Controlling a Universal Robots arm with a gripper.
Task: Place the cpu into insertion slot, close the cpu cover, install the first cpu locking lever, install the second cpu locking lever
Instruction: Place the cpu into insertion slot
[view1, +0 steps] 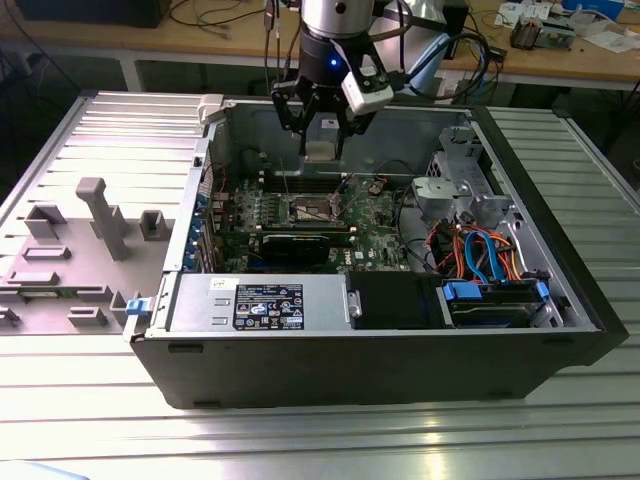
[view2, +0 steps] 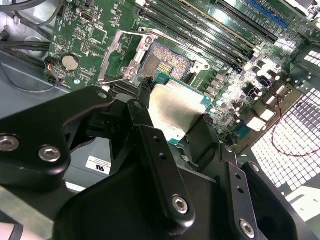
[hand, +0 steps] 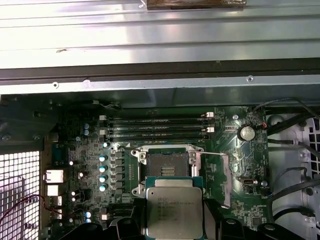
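First wrist view shows the tool (hand: 174, 222) pinching the cpu (hand: 174, 210) flat by two opposite edges; the insertion slot (hand: 167, 164) lies open ahead of and beneath the tool, its edges roughly square with the cpu's.

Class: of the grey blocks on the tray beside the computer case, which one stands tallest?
The upright post with the wider head. The other blocks on the tray are low and squat.

Silver wrist (view1: 335, 18), blue light (view1: 333, 66), black claw (view2: 177, 112) links, silver screws (view2: 180, 204)
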